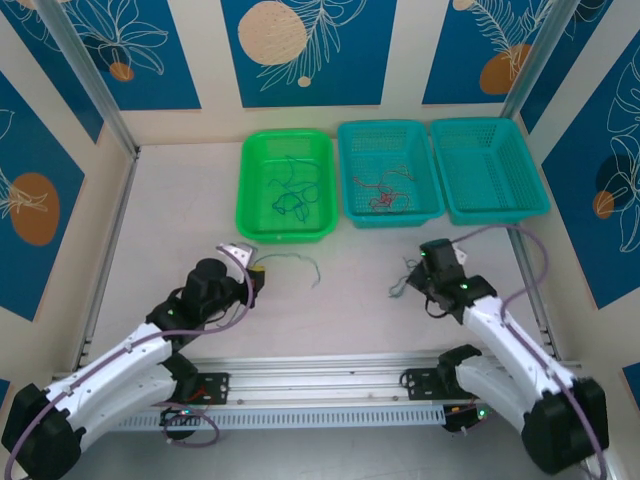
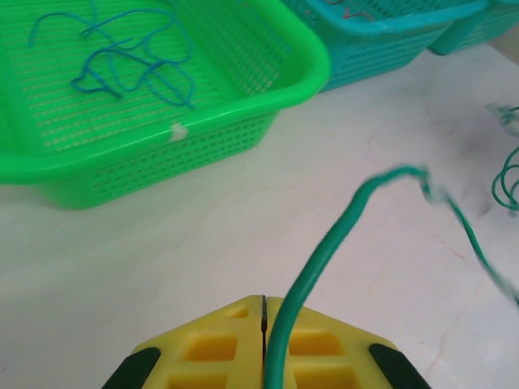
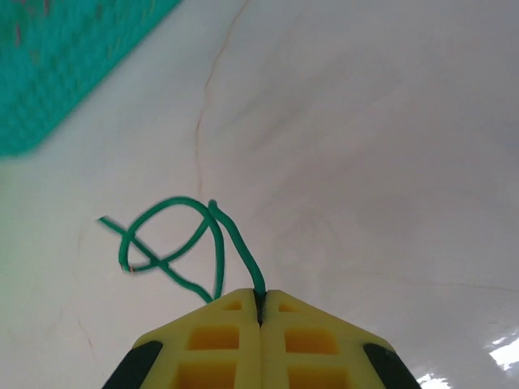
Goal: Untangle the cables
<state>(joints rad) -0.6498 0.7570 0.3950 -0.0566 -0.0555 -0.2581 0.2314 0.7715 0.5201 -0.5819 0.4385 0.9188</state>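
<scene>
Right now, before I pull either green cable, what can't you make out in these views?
- Left wrist: the green cable held by the left tool blurs and leaves the right edge, so its far end is cut off.
- Right wrist: the looped green cable at the right tool crosses itself; knot or overlap, unclear.
- Top: the red cables in the middle basket are too thin to tell if tangled.

The bench [image 1: 330,310] is pale and glossy, with faint hairline veins. Along its far edge three mesh baskets stand close together in a row: a green basket [image 1: 287,185] on the left, a teal basket [image 1: 388,172] in the middle and a second teal basket [image 1: 488,168] on the right. Nearer, a green cable [image 2: 324,243] trails over the bare top left of centre, and a looped cable [image 3: 182,200] right of centre. A metal rail [image 1: 320,385] runs along the near edge.
</scene>
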